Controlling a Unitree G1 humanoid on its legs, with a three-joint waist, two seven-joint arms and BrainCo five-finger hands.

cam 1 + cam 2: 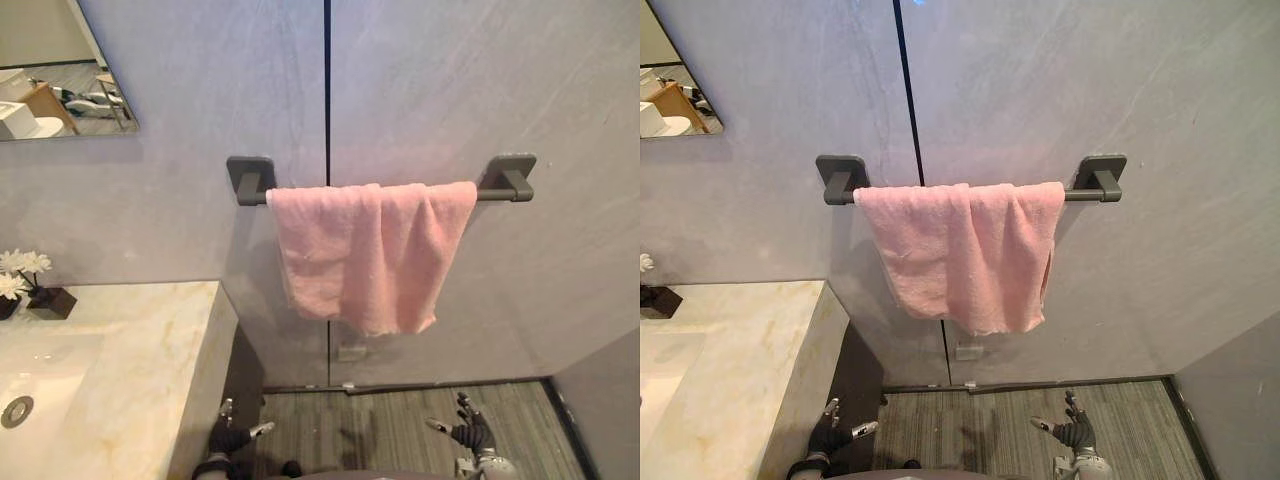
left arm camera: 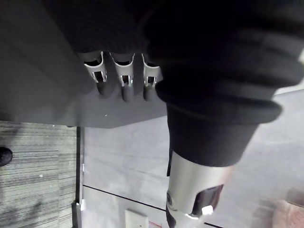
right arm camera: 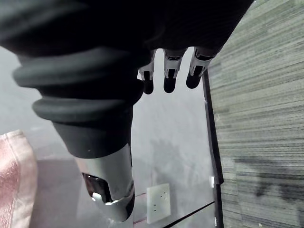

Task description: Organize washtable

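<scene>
Pale marble countertop (image 1: 130, 350) on the left, veined, its end panel dropping to the floor (image 1: 380, 430). Sink basin (image 1: 40, 375) sunk into the top at the near left, with 1 round metal drain (image 1: 17, 411) in it. At the back left, near the wall, stands 1 dark square pot (image 1: 52, 302) with white flowers (image 1: 24, 263); a 2nd dark pot (image 1: 5, 306) is just beside it, cut off by the view's edge. Dark towel bar (image 1: 505, 190) on 2 wall mounts carries 1 pink towel (image 1: 370, 250), draped over it in loose folds, lower edge uneven, bar ends bare. The floor is grey with a striped grain.
</scene>
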